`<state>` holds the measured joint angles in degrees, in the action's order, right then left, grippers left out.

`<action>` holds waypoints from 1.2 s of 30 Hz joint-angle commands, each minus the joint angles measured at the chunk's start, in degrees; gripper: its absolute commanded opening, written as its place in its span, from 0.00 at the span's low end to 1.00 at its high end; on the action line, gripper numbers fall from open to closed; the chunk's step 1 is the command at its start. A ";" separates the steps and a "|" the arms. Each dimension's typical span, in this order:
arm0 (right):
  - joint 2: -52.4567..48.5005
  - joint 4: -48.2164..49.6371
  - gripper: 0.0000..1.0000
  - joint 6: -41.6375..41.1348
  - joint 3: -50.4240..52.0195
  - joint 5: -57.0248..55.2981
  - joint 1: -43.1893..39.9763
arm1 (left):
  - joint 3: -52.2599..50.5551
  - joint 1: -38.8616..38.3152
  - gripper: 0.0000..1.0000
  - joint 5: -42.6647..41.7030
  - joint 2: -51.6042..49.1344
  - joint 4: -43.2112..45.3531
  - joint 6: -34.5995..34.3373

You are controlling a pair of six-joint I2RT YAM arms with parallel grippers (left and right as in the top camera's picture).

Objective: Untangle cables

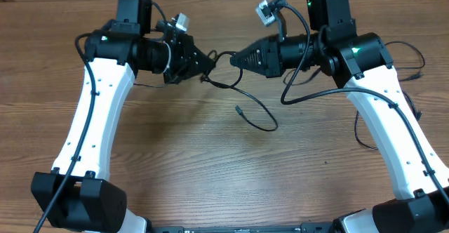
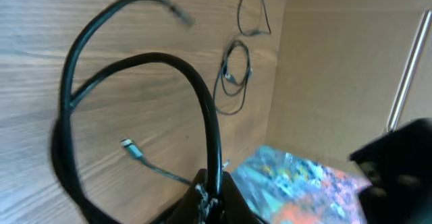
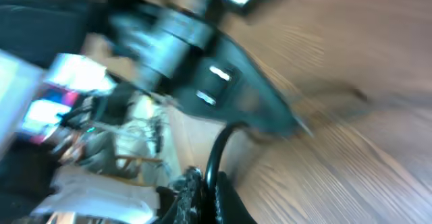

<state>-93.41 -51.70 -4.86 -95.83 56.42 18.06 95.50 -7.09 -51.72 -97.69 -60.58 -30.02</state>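
My left hand and right hand are both clamped on one cable, nose to nose above the table — its loop trails onto the wood. Risk: pulling apart on so short a span (little slack) could slip my grip or cinch a knot. Only the left wrist view clearly shows two further coils; the right wrist view is blurred.

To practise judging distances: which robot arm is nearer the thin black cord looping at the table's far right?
Right. The right arm passes just beside the thin black cord; the left arm stands far off on the opposite side.
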 commanded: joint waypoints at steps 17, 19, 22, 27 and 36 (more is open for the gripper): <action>-0.15 -13.77 0.04 -10.86 -0.24 -56.92 -0.44 | 0.66 5.14 0.04 -2.14 11.28 -0.09 13.75; -0.15 -11.91 0.09 1.05 -0.24 -36.06 -0.44 | 0.66 5.09 0.04 -2.14 11.37 -0.22 13.79; -0.15 -10.54 0.20 8.39 -0.24 -21.55 -0.44 | 0.66 5.09 0.04 -2.14 11.37 -0.26 14.40; -0.15 -9.90 0.35 12.94 -0.24 -12.83 -0.13 | 0.66 5.01 0.04 -2.45 11.34 -0.24 14.43; -0.15 -9.40 0.43 12.90 -0.22 -18.47 3.28 | 0.66 2.78 0.04 -8.35 11.37 3.89 13.09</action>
<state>-93.51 -61.52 7.09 -95.83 38.30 20.56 95.50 -3.68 -57.17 -87.37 -57.01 -17.17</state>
